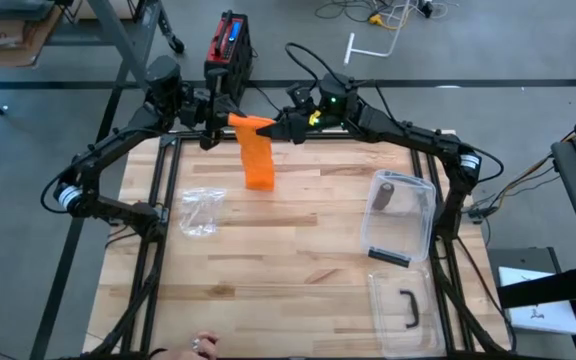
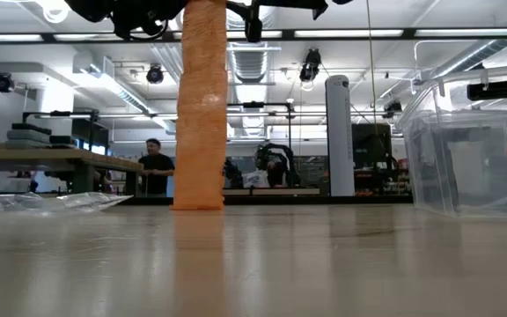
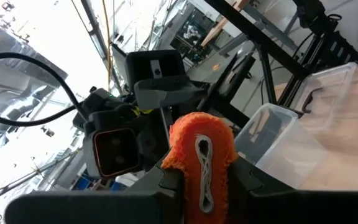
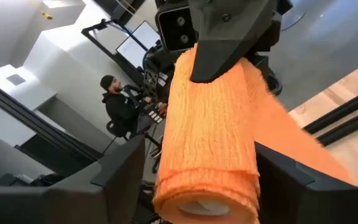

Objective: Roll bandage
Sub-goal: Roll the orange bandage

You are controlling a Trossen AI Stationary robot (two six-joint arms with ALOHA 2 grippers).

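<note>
- Held up over the far edge of the counter (image 1: 298, 250), left of its middle: orange bandage (image 1: 257, 152), its rolled part between the two hands, its loose tail hanging straight down to the wood.
- Long axis of the roll roughly level, along the far edge; tail upright in the low view, lower end resting on the counter.
- Left hand (image 1: 220, 122) clamped shut on the roll's end, orange cloth pinched between its fingers (image 3: 173, 186).
- Right hand (image 1: 280, 127) just beside it at the roll's other end, fingers (image 4: 120, 171) standing either side of the roll, apart from its surface; not gripping.
- Open wood across the middle and the near left of the counter.
- Clear plastic bag (image 1: 200, 212) lying flat near the left edge.
- Clear plastic box (image 1: 400, 218) near the right edge, its lid (image 1: 405, 308) flat at the near right corner.
- Person (image 2: 155, 165) standing in the room beyond the far edge.
- No readable writing or labels.
</note>
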